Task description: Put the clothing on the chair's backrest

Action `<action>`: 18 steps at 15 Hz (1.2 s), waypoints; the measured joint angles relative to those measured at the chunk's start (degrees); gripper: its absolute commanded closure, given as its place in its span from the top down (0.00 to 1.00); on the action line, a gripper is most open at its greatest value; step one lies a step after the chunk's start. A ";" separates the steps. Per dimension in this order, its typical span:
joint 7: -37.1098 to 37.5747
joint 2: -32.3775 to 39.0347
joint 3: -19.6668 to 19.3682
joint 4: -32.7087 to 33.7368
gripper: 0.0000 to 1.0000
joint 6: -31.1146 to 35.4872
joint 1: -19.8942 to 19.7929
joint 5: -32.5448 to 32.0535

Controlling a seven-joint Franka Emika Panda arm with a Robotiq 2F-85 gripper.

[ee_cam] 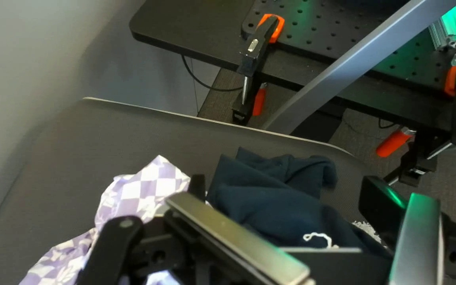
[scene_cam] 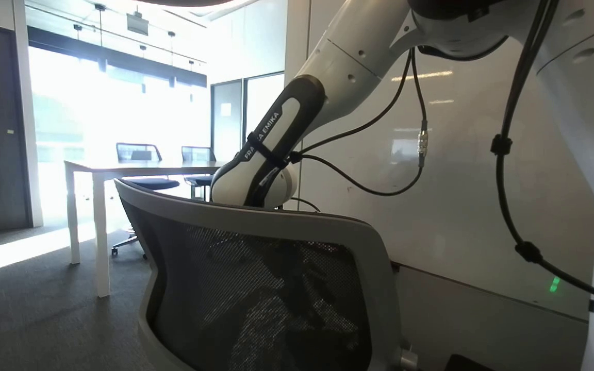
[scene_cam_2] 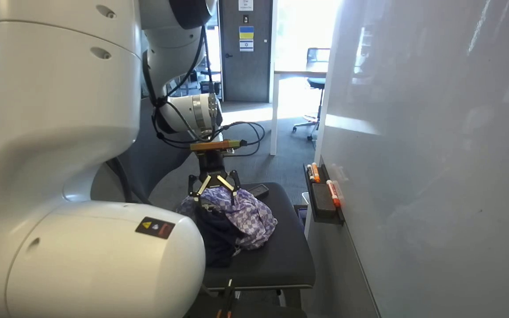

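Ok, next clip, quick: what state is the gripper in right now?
Gripper: open, jaws spread wide over the clothing, nothing clamped between them.

Office with whiteboard and table

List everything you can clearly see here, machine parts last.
Chair: one, grey, foreground.
Clothing: one heap, purple-white check and navy, on its black seat.
Small object: one, dark, beside clothing.
Whiteboard: one, white, beside chair.
Markers: at least three, orange, white, on ledge.
Block: one, dark, same ledge.
Table: one, white, background.
Office chairs: at least two, dark, near table.
Door: one, dark, background.
Clamps: two, black-orange, on dark bench.
Arm: one, white, over seat.
Hand: one, black, open, over clothing.
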 measured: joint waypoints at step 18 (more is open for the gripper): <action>-1.39 2.72 0.48 0.52 1.00 18.35 0.15 -5.19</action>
